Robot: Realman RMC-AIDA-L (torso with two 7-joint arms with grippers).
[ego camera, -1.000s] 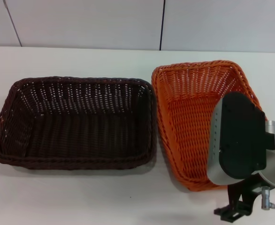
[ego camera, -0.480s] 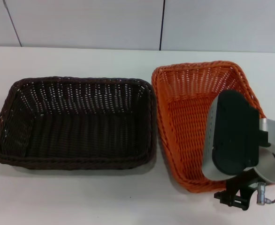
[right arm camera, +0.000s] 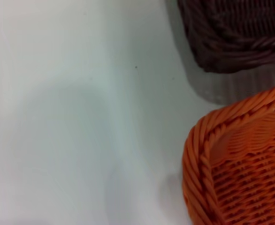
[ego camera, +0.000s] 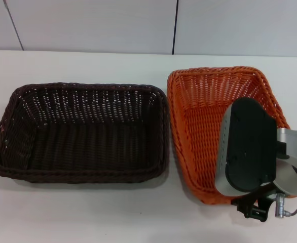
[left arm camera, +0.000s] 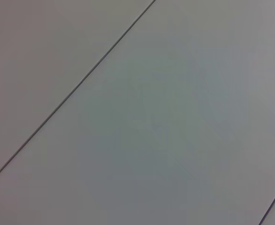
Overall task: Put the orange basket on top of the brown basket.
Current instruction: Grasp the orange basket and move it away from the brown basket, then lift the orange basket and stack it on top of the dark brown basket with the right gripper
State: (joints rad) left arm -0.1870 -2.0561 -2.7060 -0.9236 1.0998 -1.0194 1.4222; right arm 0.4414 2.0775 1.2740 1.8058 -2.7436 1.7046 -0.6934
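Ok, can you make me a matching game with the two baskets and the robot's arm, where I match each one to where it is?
Things:
1. orange basket
2. brown basket
3. right arm
4. table

Places:
A. on the robot's left side of the table
B. over the near corner of the orange basket
C. under both baskets
D. on the robot's right side of the table

Pairs: 1-D, 2-A, 3-B, 4-C

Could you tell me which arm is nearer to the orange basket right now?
The right. Its wrist hangs over the orange basket's near right corner, fingers hidden. The left arm is out of the head view; its camera shows only plain panels.
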